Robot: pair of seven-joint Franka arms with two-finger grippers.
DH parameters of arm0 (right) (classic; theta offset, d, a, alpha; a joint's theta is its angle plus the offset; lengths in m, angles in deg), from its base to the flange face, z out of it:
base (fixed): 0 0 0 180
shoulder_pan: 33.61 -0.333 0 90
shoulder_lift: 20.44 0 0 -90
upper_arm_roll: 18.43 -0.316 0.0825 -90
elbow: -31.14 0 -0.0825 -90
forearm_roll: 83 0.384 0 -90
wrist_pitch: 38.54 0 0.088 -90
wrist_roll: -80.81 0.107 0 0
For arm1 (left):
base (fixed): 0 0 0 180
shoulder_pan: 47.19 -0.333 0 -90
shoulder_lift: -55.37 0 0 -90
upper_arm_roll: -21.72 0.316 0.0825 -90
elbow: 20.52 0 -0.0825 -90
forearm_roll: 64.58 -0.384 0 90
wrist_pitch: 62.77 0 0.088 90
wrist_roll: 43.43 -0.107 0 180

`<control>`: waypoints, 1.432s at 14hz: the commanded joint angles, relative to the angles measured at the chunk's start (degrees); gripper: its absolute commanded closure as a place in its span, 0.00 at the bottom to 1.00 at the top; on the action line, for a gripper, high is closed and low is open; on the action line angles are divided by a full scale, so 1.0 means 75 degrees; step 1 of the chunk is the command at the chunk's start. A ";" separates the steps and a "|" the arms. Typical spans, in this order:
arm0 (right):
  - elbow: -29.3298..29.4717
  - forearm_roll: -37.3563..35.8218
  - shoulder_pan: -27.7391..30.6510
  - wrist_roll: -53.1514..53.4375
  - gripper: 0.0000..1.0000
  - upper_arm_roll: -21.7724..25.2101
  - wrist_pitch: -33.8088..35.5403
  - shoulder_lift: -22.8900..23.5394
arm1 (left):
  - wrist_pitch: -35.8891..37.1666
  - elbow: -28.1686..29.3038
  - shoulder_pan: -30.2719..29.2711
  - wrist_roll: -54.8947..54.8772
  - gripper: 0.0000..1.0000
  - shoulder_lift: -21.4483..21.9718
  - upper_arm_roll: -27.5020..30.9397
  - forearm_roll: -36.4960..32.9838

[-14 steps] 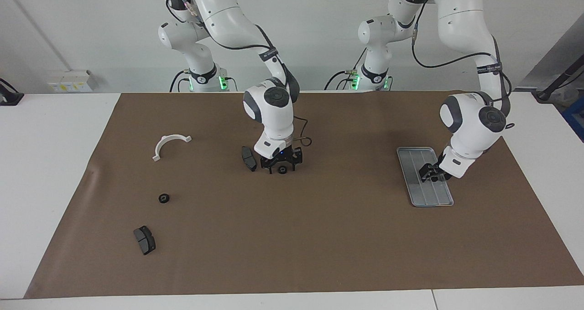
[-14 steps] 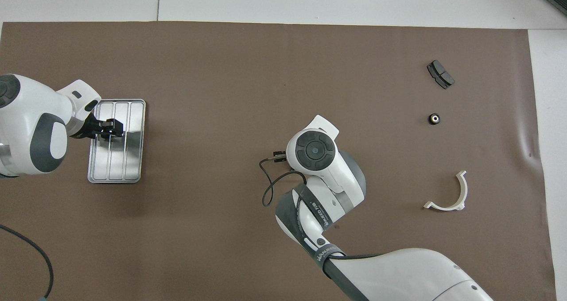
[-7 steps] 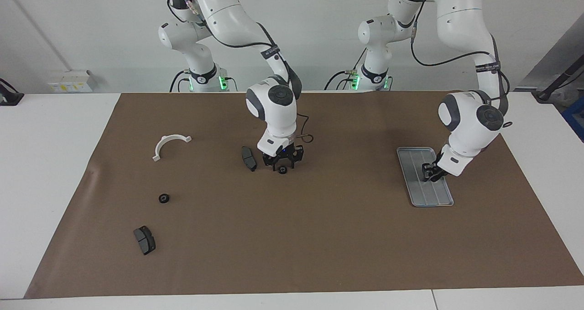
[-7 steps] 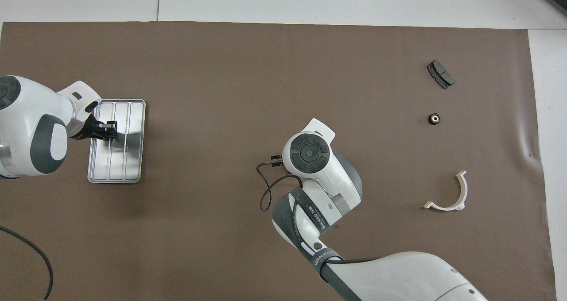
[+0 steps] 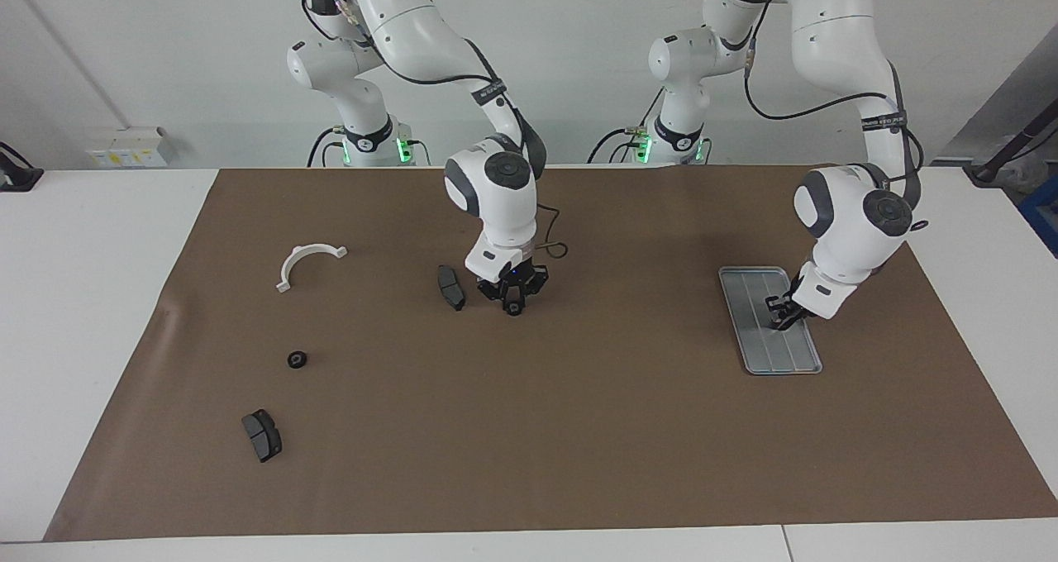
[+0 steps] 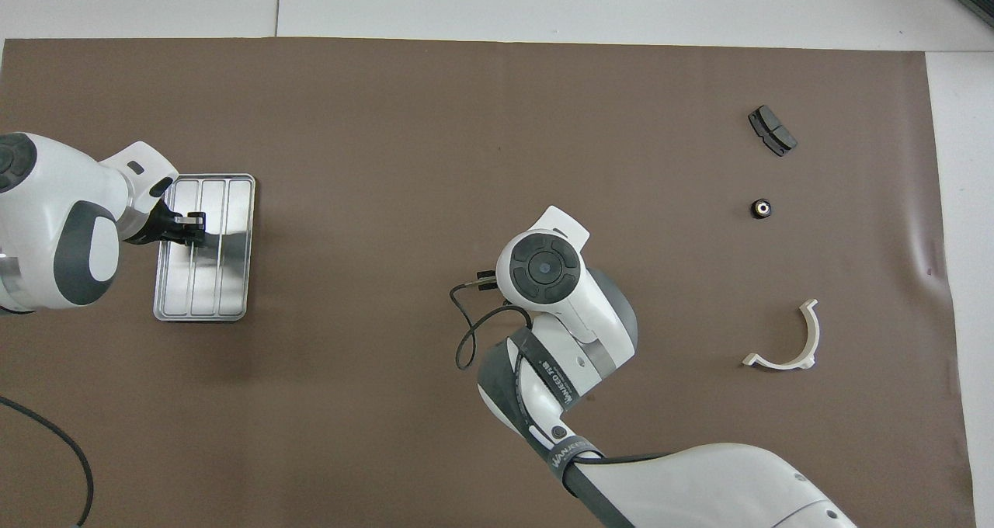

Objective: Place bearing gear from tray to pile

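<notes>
The silver ridged tray (image 5: 785, 362) (image 6: 233, 279) lies toward the left arm's end of the brown mat. My left gripper (image 5: 775, 321) (image 6: 192, 229) is partly closed with its tips down on the tray, holding a small dark part between them. Mid-table, my right gripper (image 5: 513, 302) points straight down, its fingertips closed on a small black bearing gear (image 5: 513, 308) that sits on the mat. The overhead view hides this gripper and gear under the right wrist (image 6: 543, 268). The pile shows as a single black gear (image 5: 297, 359) (image 6: 762, 208) toward the right arm's end.
One dark brake pad (image 5: 450, 287) lies right beside the right gripper. Another brake pad (image 5: 262, 435) (image 6: 772, 130) lies farther out than the lone gear. A white half-ring bracket (image 5: 307, 263) (image 6: 788, 342) lies nearer to the robots. A black cable (image 6: 466, 334) loops off the right wrist.
Both grippers closed: the right one's fingers came together around the mid-table gear, and the left one closed partway on the small dark part on the tray.
</notes>
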 commanded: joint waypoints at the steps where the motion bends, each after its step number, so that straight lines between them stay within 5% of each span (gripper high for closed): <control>1: -0.0009 -0.0111 -0.0012 0.0226 1.00 -0.0027 0.0064 -0.0022 | 0.0037 -0.0170 0.0282 0.0414 1.00 0.0108 -0.0001 -0.0181; 6: 0.0027 -0.0134 0.0723 0.0050 1.00 0.0067 0.0906 -0.0923 | 0.0857 -0.0805 0.1909 0.3260 1.00 0.0108 -0.0001 -0.0170; 12: -0.0066 -0.0158 0.2610 -0.2396 1.00 0.0044 0.1740 -0.1487 | 0.1082 -0.1133 0.4124 0.6706 1.00 0.0096 -0.0025 -0.0100; 17: -0.1014 -0.0134 0.3783 -0.3735 1.00 0.0032 0.1016 -0.1570 | 0.1058 -0.1823 0.5333 0.7272 0.99 -0.0079 -0.0060 0.0311; 20: -0.1577 -0.0134 0.4029 -0.3759 1.00 0.0032 0.0126 -0.1464 | 0.1023 -0.2467 0.5697 0.7296 0.90 -0.0336 -0.0048 0.0789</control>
